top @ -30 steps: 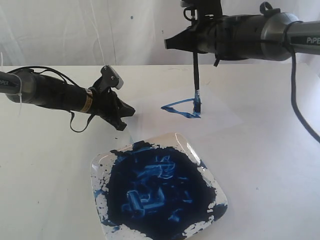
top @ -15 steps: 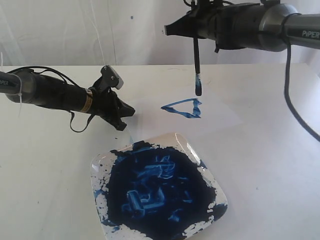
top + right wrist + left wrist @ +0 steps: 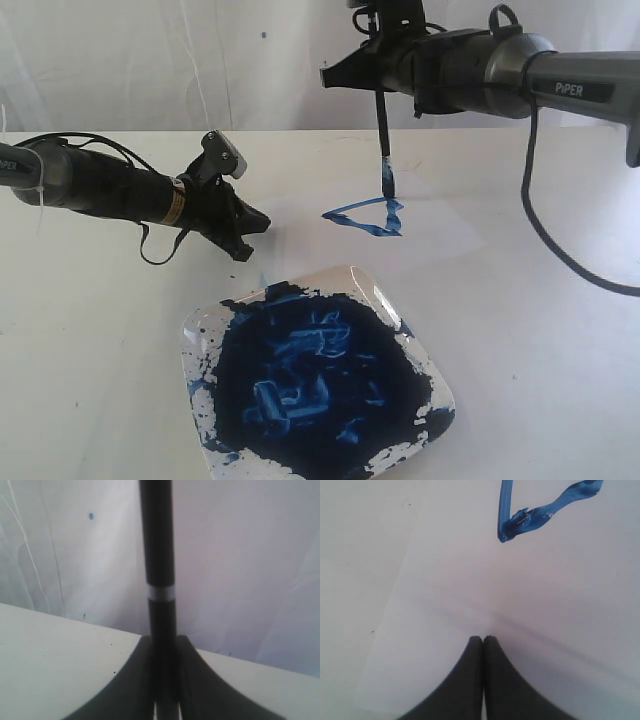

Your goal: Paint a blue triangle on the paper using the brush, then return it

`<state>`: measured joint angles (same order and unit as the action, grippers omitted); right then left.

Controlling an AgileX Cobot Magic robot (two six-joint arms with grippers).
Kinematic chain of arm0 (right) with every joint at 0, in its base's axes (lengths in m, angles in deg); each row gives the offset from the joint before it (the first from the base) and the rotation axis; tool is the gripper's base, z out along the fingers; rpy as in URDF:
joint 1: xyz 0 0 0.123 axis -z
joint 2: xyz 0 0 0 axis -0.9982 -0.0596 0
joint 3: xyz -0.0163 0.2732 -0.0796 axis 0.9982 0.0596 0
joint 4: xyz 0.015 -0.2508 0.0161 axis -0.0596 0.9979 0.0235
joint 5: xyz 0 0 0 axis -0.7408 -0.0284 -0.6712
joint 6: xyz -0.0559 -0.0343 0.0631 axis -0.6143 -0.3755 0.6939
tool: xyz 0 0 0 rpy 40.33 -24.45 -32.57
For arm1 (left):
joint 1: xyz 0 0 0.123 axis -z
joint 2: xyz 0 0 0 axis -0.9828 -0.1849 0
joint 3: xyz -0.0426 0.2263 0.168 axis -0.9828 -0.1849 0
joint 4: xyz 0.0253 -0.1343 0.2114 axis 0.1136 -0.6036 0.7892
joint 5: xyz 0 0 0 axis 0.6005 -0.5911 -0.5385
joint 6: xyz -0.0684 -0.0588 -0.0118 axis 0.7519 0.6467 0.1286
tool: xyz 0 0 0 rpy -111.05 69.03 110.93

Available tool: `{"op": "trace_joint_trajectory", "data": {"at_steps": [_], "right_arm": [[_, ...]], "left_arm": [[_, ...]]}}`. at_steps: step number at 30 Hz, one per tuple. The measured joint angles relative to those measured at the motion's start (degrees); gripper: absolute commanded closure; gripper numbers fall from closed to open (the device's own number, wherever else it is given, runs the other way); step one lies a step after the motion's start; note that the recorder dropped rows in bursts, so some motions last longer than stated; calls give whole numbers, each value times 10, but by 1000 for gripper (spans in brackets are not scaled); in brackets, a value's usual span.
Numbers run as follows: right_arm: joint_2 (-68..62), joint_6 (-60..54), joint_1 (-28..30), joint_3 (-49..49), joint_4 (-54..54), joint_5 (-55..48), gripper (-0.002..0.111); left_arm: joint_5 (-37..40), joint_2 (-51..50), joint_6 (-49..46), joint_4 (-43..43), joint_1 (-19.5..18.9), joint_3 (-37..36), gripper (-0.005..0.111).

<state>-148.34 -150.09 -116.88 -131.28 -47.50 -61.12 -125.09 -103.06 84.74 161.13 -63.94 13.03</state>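
Two finger pairs are closed: right fingers (image 3: 131, 680) clamp the upright brush (image 3: 381, 125) near the blue triangle (image 3: 368, 216), left fingers (image 3: 465, 680) empty.

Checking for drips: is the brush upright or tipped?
Upright: the brush hangs vertically from the right gripper, bristles down, near the blue triangle.

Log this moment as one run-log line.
right gripper: shut on brush, upright | brush tip: by blue triangle, contact unclear | left gripper: shut, over paper | return: not done
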Motion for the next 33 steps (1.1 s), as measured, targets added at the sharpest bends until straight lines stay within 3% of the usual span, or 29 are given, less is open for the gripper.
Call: {"op": "trace_joint_trajectory", "data": {"at_steps": [21,33], "right_arm": [[-5,-5,0,1,-5,0,108],[-1,-105,0,1,-98,13,108]], "left_arm": [[0,0,0,0,0,0,107],[0,0,0,0,0,0,107]]}}
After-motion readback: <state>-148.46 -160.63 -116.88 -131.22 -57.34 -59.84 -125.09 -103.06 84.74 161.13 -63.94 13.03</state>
